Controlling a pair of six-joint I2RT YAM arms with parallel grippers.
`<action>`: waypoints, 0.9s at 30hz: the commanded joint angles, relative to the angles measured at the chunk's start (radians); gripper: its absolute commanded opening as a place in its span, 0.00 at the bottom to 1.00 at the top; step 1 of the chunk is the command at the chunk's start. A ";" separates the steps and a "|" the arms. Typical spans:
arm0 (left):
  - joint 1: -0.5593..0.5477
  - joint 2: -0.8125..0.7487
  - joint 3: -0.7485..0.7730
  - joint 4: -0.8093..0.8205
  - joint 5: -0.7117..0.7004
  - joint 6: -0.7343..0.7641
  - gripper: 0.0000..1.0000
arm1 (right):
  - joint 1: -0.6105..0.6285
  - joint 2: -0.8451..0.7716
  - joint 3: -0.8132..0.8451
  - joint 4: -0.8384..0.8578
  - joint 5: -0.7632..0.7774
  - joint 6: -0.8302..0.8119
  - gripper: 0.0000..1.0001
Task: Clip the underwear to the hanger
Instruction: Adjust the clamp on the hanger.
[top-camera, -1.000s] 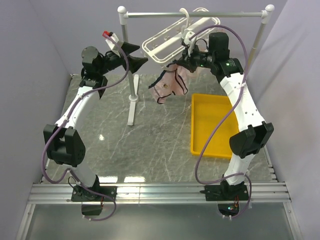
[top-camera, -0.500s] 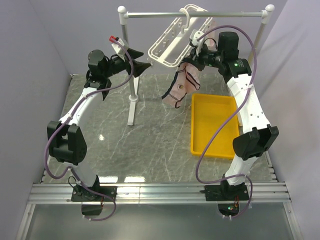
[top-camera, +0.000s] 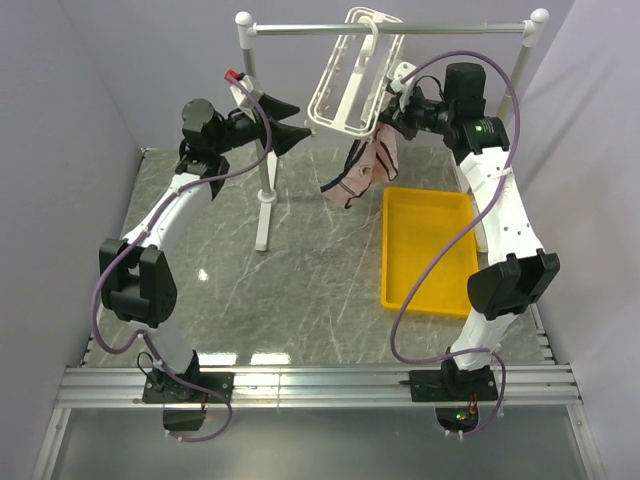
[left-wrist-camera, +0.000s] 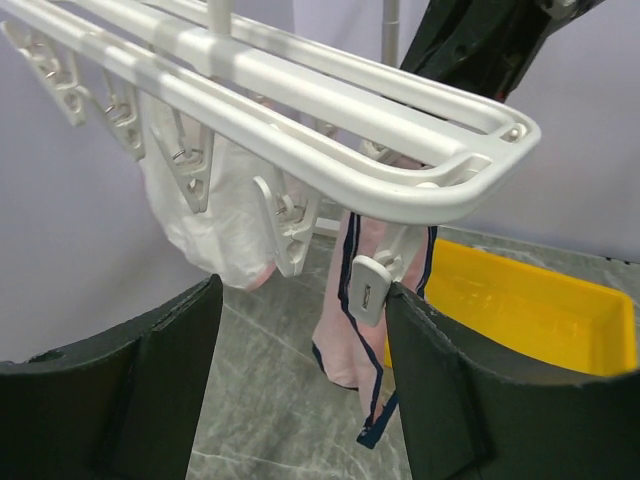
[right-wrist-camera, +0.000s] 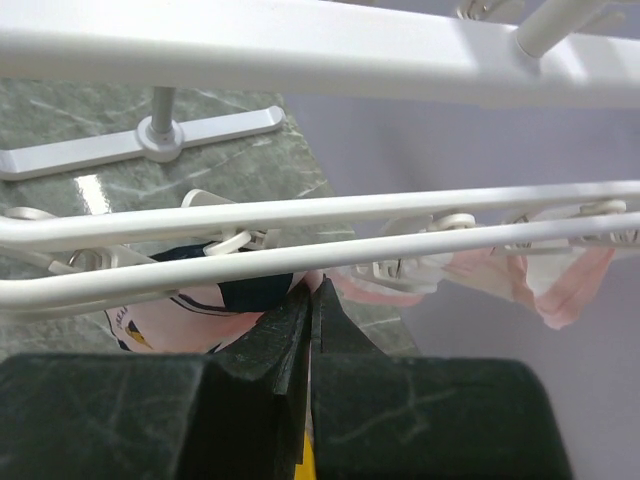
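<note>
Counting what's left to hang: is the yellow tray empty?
Empty as far as seen: the yellow tray shows only its bare bottom.

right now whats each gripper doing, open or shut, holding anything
left gripper: open, holding nothing, facing the end of the hanger
right gripper: shut on the underwear with navy trim

The hanger (left-wrist-camera: 420, 195) hangs from the rail (top-camera: 450, 29) at the far side, with the underwear (top-camera: 360, 172) dangling below it, above the counter (top-camera: 300, 280). The tray (top-camera: 425, 250) sits on the counter, near right of the underwear. The left tool (top-camera: 295, 122) is left of the hanger and the right tool (top-camera: 385, 128) is right of it.
</note>
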 joint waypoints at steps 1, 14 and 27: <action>-0.011 0.010 0.057 0.072 0.068 -0.051 0.71 | -0.021 -0.022 0.035 0.001 -0.014 -0.014 0.00; -0.065 0.047 0.144 -0.023 0.045 -0.066 0.30 | -0.041 -0.057 0.005 0.012 -0.040 0.005 0.00; -0.070 0.059 0.171 0.072 0.166 -0.224 0.00 | -0.139 -0.019 0.055 0.009 -0.212 0.072 0.00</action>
